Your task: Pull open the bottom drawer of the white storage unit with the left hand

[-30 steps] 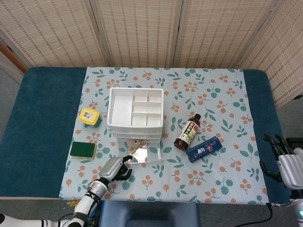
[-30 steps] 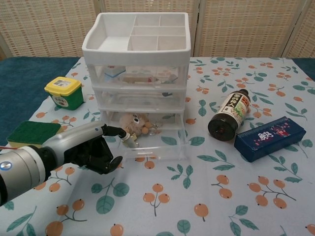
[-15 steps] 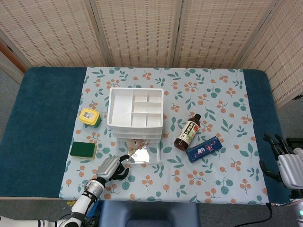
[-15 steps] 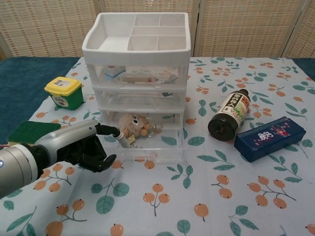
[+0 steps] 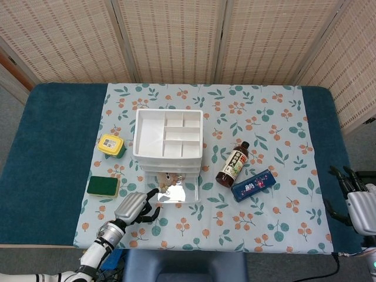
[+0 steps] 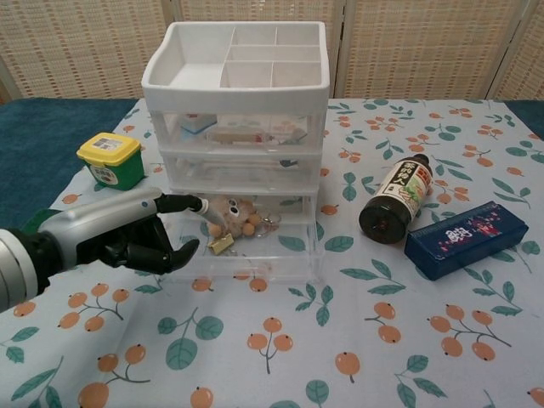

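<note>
**Left hand at the front of the bottom drawer**

Left hand [image 6: 127, 238] lies nearest, at the front left corner of the bottom drawer [image 6: 255, 242], one finger stretched toward the drawer front and the others curled under; whether it grips the drawer I cannot tell; from the head view it sits just in front of the storage unit's lower left. Right hand [image 5: 358, 202] rests at the table's far right edge, well apart from everything, fingers spread and holding nothing. The bottom drawer stands pulled partway out of the white storage unit [image 6: 238, 93], with small trinkets visible inside through the clear front; the two drawers above it sit flush. A green sponge [image 5: 103, 186] lies left of the unit; a yellow-lidded tub [image 6: 109, 159] sits beyond it; a dark bottle [image 6: 397, 199] lies on its side to the right, a blue box [image 6: 466, 238] just beside it.
</note>
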Controlling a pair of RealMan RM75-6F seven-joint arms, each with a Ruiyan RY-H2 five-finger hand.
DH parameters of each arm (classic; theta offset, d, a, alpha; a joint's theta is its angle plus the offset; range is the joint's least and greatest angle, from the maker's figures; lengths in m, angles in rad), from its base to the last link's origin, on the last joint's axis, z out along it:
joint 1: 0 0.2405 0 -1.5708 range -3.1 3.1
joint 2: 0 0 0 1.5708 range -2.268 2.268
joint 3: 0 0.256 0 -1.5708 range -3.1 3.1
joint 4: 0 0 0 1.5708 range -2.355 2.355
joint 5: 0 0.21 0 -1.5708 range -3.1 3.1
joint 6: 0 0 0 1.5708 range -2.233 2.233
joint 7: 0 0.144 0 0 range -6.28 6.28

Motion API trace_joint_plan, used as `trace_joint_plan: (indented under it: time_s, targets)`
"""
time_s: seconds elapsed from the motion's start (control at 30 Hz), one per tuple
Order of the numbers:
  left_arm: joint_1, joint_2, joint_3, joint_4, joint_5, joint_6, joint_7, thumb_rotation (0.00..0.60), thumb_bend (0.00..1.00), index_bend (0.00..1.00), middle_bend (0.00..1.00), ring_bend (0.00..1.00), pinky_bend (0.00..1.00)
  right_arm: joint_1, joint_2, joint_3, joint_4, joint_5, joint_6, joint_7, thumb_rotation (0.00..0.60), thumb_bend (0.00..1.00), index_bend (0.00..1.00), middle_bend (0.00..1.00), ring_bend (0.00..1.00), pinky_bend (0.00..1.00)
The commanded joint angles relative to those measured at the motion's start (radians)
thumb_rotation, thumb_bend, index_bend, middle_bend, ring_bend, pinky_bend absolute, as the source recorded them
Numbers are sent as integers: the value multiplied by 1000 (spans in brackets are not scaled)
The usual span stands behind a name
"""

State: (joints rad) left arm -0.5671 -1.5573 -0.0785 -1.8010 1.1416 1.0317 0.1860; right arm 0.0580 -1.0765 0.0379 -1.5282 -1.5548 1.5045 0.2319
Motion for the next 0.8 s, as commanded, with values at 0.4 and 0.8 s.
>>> trace_joint_plan:
  time_s: [0.4,0.8]
  targets:
    - [-109,132,-36,154,419,34,-41,600,403,296,981,985,1000,-1,19,1,-29,-13,13,-26,600,410,37,180,84,196]
    - [-206,101,-15,342,597,50,32,600,158,335,977,981,1000,-10,29,0,-44,-15,28,-38,600,410,37,180,84,196]
